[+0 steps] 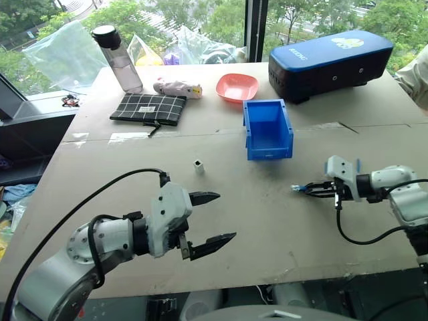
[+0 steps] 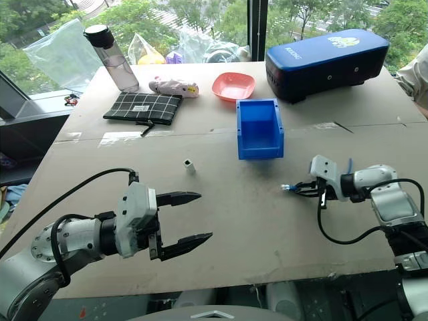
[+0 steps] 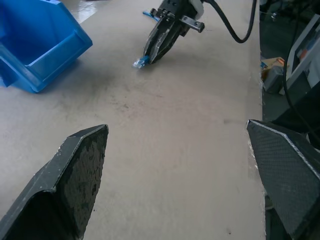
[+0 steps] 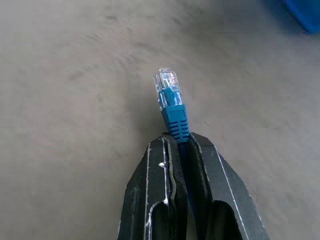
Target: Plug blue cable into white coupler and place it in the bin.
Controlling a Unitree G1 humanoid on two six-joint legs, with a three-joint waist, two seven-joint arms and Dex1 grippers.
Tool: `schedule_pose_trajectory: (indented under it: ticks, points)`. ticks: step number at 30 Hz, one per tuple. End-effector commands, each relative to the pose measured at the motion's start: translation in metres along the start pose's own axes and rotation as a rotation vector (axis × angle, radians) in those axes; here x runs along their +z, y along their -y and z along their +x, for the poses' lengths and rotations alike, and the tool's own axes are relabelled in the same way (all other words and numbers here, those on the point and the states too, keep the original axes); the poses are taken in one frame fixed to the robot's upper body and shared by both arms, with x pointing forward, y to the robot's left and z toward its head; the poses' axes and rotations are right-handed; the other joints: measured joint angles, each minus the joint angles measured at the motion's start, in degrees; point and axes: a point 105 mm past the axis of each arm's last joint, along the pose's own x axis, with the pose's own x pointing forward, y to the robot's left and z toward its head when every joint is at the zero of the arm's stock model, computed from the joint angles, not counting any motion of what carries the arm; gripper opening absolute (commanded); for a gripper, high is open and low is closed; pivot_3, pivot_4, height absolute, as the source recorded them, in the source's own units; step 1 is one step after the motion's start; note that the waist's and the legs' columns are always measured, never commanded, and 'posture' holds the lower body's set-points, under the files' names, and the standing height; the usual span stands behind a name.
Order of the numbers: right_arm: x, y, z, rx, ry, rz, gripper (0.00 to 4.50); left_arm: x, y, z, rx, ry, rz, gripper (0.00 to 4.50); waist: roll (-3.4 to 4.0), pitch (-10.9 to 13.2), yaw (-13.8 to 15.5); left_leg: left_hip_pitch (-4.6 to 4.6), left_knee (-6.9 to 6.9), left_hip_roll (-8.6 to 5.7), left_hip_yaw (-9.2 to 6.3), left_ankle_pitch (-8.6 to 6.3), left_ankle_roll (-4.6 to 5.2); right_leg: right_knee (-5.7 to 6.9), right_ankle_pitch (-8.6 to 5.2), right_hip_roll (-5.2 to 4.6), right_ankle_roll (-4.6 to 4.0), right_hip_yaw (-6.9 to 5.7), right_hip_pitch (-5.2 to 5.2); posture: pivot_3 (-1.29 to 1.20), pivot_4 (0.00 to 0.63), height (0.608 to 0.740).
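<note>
right hand (image 4: 181, 145): clenched on blue cable (image 4: 172, 112), plug poking out past its fingertips
left hand (image 1: 212, 219): released, nothing held
white coupler (image 1: 198, 166): upright on bench (image 1: 267, 214), just beyond left hand

The left gripper's (image 3: 177, 165) fingers stand wide apart above the table (image 3: 175, 125); beyond, the right gripper (image 3: 152, 55) pinches the blue cable (image 3: 141, 62) near the bin (image 3: 40, 45).

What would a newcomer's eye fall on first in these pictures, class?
Probably the bright blue open-topped plastic bin at mid-table, in front of the large dark-blue case. Next, the right gripper, near the table's right edge, shut on the thin light-blue cable, clear plug poking past its fingers. The left gripper hangs open near the front edge, the tiny white rectangular coupler standing beyond it.
</note>
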Motion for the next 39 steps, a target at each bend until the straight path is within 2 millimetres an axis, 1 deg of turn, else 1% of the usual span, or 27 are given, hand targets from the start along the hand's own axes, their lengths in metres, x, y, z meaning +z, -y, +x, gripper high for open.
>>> schedule_pose_trajectory:
  ticks: [1, 5, 6, 8, 9, 10, 12, 13, 14, 16, 17, 21, 24, 27, 29, 30, 34, 37, 39]
  points:
    - [0.018, -0.015, 0.017, 0.041, -0.027, -0.062, 0.08, -0.004, 0.004, 0.005, -0.005, -0.033, 0.024, 4.5, -0.01, -0.01, 0.06, 0.0, 0.01, -0.01, 0.02, 0.0, 0.0, 0.0, 0.0, -0.01, 0.0, 0.0, 0.0, 0.0, 0.15, 0.74]
    - [0.037, -0.022, 0.04, 0.053, -0.041, -0.09, 0.08, -0.013, 0.006, 0.01, 0.004, -0.056, 0.033, 4.5, -0.04, -0.03, -0.27, 0.03, 0.01, 0.0, 0.09, 0.0, -0.01, 0.02, 0.0, 0.03, 0.0, -0.02, -0.01, 0.0, 0.15, 0.74]
    - [0.045, -0.023, 0.045, 0.062, -0.038, -0.093, 0.08, -0.017, 0.007, 0.012, 0.008, -0.069, 0.03, 4.5, -0.04, -0.03, -0.45, 0.05, 0.0, 0.01, 0.12, 0.0, -0.01, 0.04, 0.0, 0.05, -0.01, -0.02, -0.02, 0.0, 0.15, 0.74]
    - [0.056, -0.023, 0.049, 0.057, -0.035, -0.084, 0.08, -0.028, 0.002, 0.013, 0.07, -0.129, 0.041, 4.5, -0.05, -0.02, -0.63, 0.07, -0.02, 0.1, 0.16, -0.01, -0.02, 0.05, 0.03, 0.14, -0.06, 0.01, -0.06, 0.0, 0.15, 0.74]
    - [0.06, -0.023, 0.048, 0.054, -0.034, -0.078, 0.75, -0.03, -0.001, 0.015, 0.08, -0.135, 0.044, 4.5, 0.0, 0.0, -0.47, 0.07, -0.03, 0.12, 0.15, -0.02, -0.02, 0.05, 0.03, 0.16, -0.07, 0.01, -0.07, 0.0, 0.15, 0.74]
    - [0.062, -0.023, 0.046, 0.051, -0.036, -0.075, 0.9, -0.03, -0.005, 0.017, 0.072, -0.138, 0.05, 4.5, 0.07, 0.05, -0.14, 0.02, -0.04, 0.13, 0.09, -0.02, -0.03, 0.05, 0.03, 0.16, -0.07, 0.0, -0.08, 0.0, 0.15, 0.74]
    - [0.061, -0.022, 0.038, 0.025, -0.041, -0.061, 1.91, -0.031, -0.014, 0.025, 0.05, -0.132, 0.083, 4.5, 0.15, 0.09, 1.01, -0.09, -0.01, 0.06, 0.01, -0.01, -0.04, 0.05, 0.03, 0.09, -0.07, -0.07, -0.12, 0.0, 0.15, 0.74]
    - [0.059, -0.02, 0.036, 0.0, -0.049, -0.059, 2.33, -0.031, -0.02, 0.028, 0.046, -0.132, 0.1, 4.5, 0.16, 0.1, 1.74, -0.14, 0.03, -0.03, -0.08, -0.01, -0.05, 0.04, 0.03, 0.0, -0.07, -0.11, -0.13, 0.0, 0.15, 0.74]
    - [0.057, -0.018, 0.035, -0.029, -0.055, -0.063, 2.88, -0.031, -0.024, 0.03, 0.044, -0.127, 0.105, 4.5, 0.09, 0.06, 1.92, -0.17, 0.08, -0.1, -0.09, -0.01, -0.05, 0.02, 0.04, -0.03, -0.06, -0.19, -0.13, 0.0, 0.15, 0.74]
    - [0.064, -0.019, 0.026, -0.064, -0.007, -0.046, 3.85, -0.03, -0.029, 0.038, 0.033, -0.108, 0.101, 4.5, 0.03, 0.03, 1.97, -0.2, 0.14, -0.16, -0.03, -0.02, -0.02, -0.02, 0.04, -0.1, -0.05, -0.24, -0.09, 0.0, 0.15, 0.74]
    - [0.068, -0.024, 0.019, -0.065, 0.038, -0.028, 4.24, -0.031, -0.032, 0.042, 0.025, -0.11, 0.111, 4.5, 0.01, 0.02, 1.88, -0.23, 0.15, -0.2, -0.03, -0.03, 0.0, -0.06, 0.05, -0.15, -0.05, -0.24, -0.1, 0.0, 0.15, 0.74]
    - [0.072, -0.04, -0.007, -0.092, 0.124, -0.024, 4.24, -0.033, -0.047, 0.055, 0.023, -0.103, 0.117, 4.5, 0.02, 0.01, 1.71, -0.32, 0.14, -0.15, -0.07, -0.04, 0.02, -0.06, 0.05, -0.13, -0.03, -0.21, -0.2, 0.0, 0.15, 0.74]
    - [0.068, -0.057, -0.028, -0.141, 0.186, -0.03, 4.24, -0.032, -0.051, 0.07, -0.035, -0.094, 0.131, 4.5, 0.0, -0.02, 1.71, -0.35, 0.12, -0.11, -0.18, -0.04, 0.02, -0.04, 0.05, -0.1, -0.03, -0.2, -0.21, 0.0, 0.15, 0.74]
    - [0.056, -0.075, -0.043, -0.182, 0.214, -0.007, 4.24, -0.033, -0.053, 0.085, -0.096, -0.093, 0.147, 4.5, -0.02, -0.03, 1.76, -0.39, 0.19, -0.12, -0.22, -0.04, 0.02, -0.03, 0.05, -0.1, -0.01, -0.24, -0.18, 0.0, 0.15, 0.74]
    - [0.043, -0.084, -0.052, -0.248, 0.216, 0.052, 4.24, -0.036, -0.055, 0.1, -0.151, -0.104, 0.167, 4.5, -0.03, -0.02, 1.39, -0.38, 0.22, -0.13, -0.19, -0.04, 0.03, -0.02, 0.05, -0.09, -0.01, -0.25, -0.17, 0.0, 0.15, 0.74]
    - [0.037, -0.088, -0.056, -0.281, 0.215, 0.077, 4.24, -0.037, -0.056, 0.106, -0.176, -0.111, 0.178, 4.5, -0.06, -0.07, 1.74, -0.31, 0.25, -0.11, 0.03, -0.04, 0.03, 0.04, 0.06, -0.04, 0.0, -0.16, -0.18, 0.0, 0.15, 0.74]
    - [0.025, -0.101, -0.063, -0.366, 0.211, 0.146, 4.24, -0.042, -0.065, 0.128, -0.219, -0.133, 0.22, 4.5, -0.03, -0.08, 1.91, -0.29, 0.3, -0.13, -0.04, -0.03, 0.04, 0.06, 0.05, -0.04, 0.01, -0.28, -0.1, 0.0, 0.15, 0.74]
    - [0.021, -0.109, -0.063, -0.398, 0.209, 0.18, 4.24, -0.046, -0.069, 0.143, -0.244, -0.144, 0.247, 4.5, -0.04, -0.08, 1.51, -0.28, 0.32, -0.13, -0.01, -0.03, 0.04, 0.06, 0.05, -0.02, 0.02, -0.24, -0.11, 0.0, 0.15, 0.74]
    - [0.021, -0.113, -0.062, -0.414, 0.205, 0.193, 4.31, -0.048, -0.066, 0.15, -0.278, -0.136, 0.255, 4.0, -0.04, -0.08, 1.43, -0.25, 0.31, -0.11, 0.01, -0.03, 0.03, 0.07, 0.04, 0.0, 0.02, -0.22, -0.11, 0.0, 0.15, 0.74]
